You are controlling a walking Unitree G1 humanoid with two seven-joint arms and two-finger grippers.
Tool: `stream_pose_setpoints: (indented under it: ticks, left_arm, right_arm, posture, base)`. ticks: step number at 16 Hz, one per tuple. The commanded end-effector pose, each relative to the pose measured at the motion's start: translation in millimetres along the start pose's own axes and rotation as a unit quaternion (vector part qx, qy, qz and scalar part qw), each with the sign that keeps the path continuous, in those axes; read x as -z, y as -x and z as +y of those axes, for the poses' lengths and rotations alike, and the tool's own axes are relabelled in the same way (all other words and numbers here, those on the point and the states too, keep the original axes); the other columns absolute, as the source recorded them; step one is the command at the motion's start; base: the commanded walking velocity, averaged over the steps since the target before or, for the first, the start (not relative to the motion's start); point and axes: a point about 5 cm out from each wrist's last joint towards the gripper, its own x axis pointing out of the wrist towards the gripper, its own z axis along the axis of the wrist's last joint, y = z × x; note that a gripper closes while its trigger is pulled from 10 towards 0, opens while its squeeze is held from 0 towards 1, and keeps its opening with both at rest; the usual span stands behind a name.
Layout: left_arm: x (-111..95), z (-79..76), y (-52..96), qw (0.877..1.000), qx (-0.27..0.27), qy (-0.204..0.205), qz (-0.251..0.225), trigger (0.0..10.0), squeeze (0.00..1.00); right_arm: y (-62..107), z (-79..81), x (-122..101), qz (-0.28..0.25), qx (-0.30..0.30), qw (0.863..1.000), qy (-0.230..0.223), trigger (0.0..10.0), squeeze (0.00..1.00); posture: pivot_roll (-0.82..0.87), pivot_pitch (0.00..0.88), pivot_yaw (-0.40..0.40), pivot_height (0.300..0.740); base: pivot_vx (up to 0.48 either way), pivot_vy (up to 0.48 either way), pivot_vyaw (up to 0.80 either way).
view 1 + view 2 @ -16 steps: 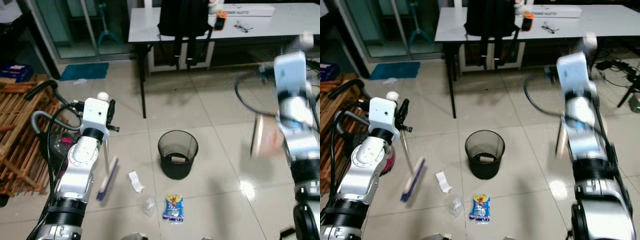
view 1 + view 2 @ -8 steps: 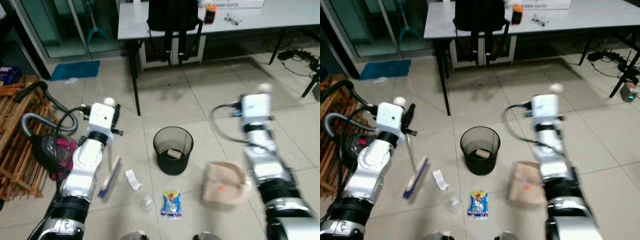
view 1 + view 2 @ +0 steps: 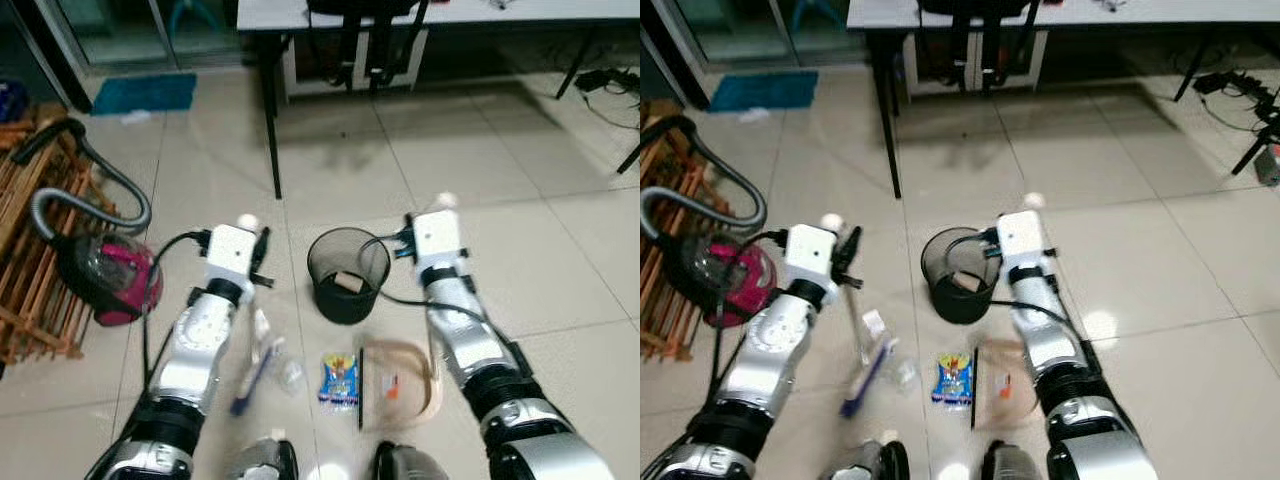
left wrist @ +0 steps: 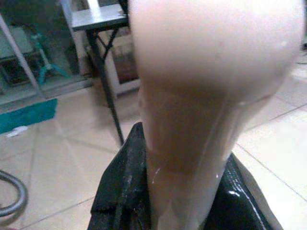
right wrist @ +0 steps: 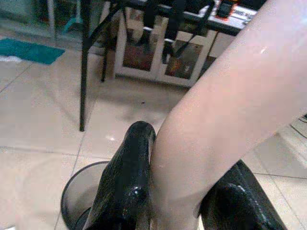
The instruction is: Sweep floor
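The left gripper (image 4: pixel 177 191) is clamping its two black fingers (image 4: pixel 120 191) around the pale handle of a small broom (image 3: pixel 255 365), whose blue bristle head is slanting down to the tiled floor (image 3: pixel 480 150) just right of the left arm. The right gripper (image 5: pixel 177 191) is closing on the pale handle of a dustpan (image 3: pixel 398 380), which is resting low on the floor near the robot, just left of the right arm. Between the broom and dustpan a blue and yellow snack packet (image 3: pixel 339 380) is lying flat, with a crumpled clear wrapper (image 3: pixel 291 375) just left of it and a white paper scrap (image 3: pixel 262 323) a little farther off, beside the broom handle. A black mesh wastebasket (image 3: pixel 347 275) is standing between the two wrists, holding a small brown item. On the left, a red vacuum cleaner (image 3: pixel 100 275) with a grey hose is sitting against a wooden rack (image 3: pixel 25 290). Far off, a black-legged table (image 3: pixel 270 100) is standing with a black backpack (image 3: pixel 365 40) hanging from its edge, and a blue mat (image 3: pixel 140 92) is lying at the far left.
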Motion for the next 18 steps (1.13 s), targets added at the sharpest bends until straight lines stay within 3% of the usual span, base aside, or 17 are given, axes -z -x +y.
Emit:
stream_pose_setpoints:
  ticks: [1,5,10,13,14,18]
  left_arm:
    - [-4.0,-2.2,0.1,1.000,0.006,-0.003,-0.017,10.0,0.00]
    - [-1.3,-11.0,0.4,0.999,0.013,0.028,-0.015,10.0,0.00]
    - [-15.2,-24.7,-8.2,0.990,0.028,0.134,-0.036,10.0,0.00]
    - [-26.0,-25.5,-12.8,0.981,0.031,0.184,-0.058,10.0,0.00]
    - [-34.8,-28.5,-14.0,0.976,0.060,0.198,-0.072,10.0,0.00]
    - [-41.8,-22.3,-15.0,0.979,0.093,0.160,-0.084,10.0,0.00]
  right_arm:
    - [-1.4,2.0,-4.3,-0.016,-0.002,1.000,0.008,10.0,0.00]
    - [0.8,14.5,-4.3,-0.015,-0.003,1.000,-0.019,10.0,0.00]
    - [3.0,12.0,1.8,0.006,0.033,0.998,-0.053,10.0,0.00]
    - [2.5,8.1,3.6,0.011,0.041,0.997,-0.057,10.0,0.00]
    - [1.6,5.8,3.9,0.013,0.045,0.997,-0.057,10.0,0.00]
    - [-1.8,0.4,2.0,0.012,0.054,0.997,-0.058,10.0,0.00]
  posture:
    - [-0.03,0.252,0.026,0.740]
    - [-0.03,0.257,0.028,0.740]
    - [-0.03,0.246,0.032,0.740]
    - [-0.03,0.245,0.034,0.740]
    - [-0.03,0.238,0.038,0.740]
    - [-0.03,0.221,0.044,0.740]
  base:
    - [0.000,0.000,0.00]
    - [0.000,0.000,0.00]
    - [0.000,0.000,0.00]
    - [0.000,0.000,0.00]
    - [0.000,0.000,0.00]
    - [0.000,0.000,0.00]
